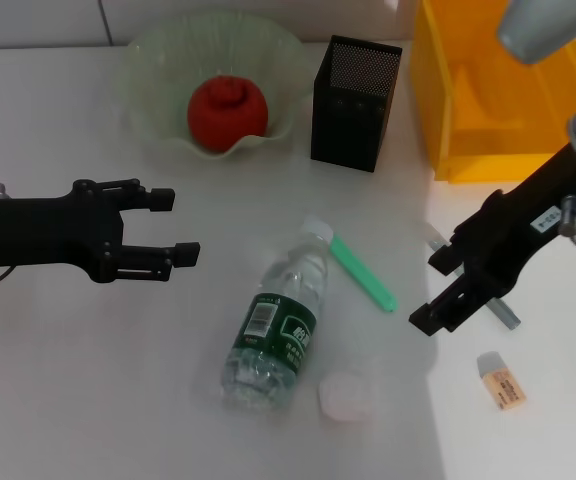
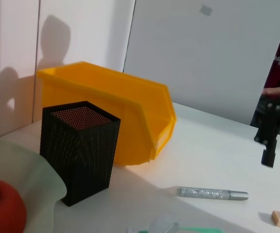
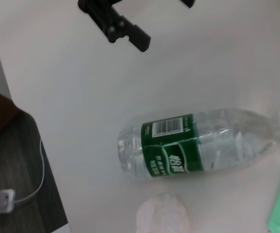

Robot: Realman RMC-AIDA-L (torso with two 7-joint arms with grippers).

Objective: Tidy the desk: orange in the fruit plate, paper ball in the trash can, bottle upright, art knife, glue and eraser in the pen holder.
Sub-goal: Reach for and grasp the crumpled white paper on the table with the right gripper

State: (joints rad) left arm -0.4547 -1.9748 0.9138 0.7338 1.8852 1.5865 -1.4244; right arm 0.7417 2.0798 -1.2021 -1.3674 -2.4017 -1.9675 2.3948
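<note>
The orange [image 1: 228,112] rests in the pale green fruit plate [image 1: 158,60] at the back. The bottle [image 1: 278,330] lies on its side mid-table, cap pointing away from me. A slim green art knife [image 1: 363,272] lies beside its cap, and the paper ball [image 1: 345,398] sits by its base. A silver glue stick [image 2: 213,194] lies partly under my right gripper [image 1: 430,290], which hangs open above it. The eraser [image 1: 500,380] lies near the front right. Left of the bottle, my left gripper [image 1: 178,226] is open and holds nothing. The black mesh pen holder [image 1: 353,100] stands beside the plate.
The yellow-orange trash can [image 1: 498,100] stands at the back right, next to the pen holder. In the right wrist view the table edge [image 3: 47,170] runs close to the bottle's [image 3: 198,145] base, with floor and a cable beyond it.
</note>
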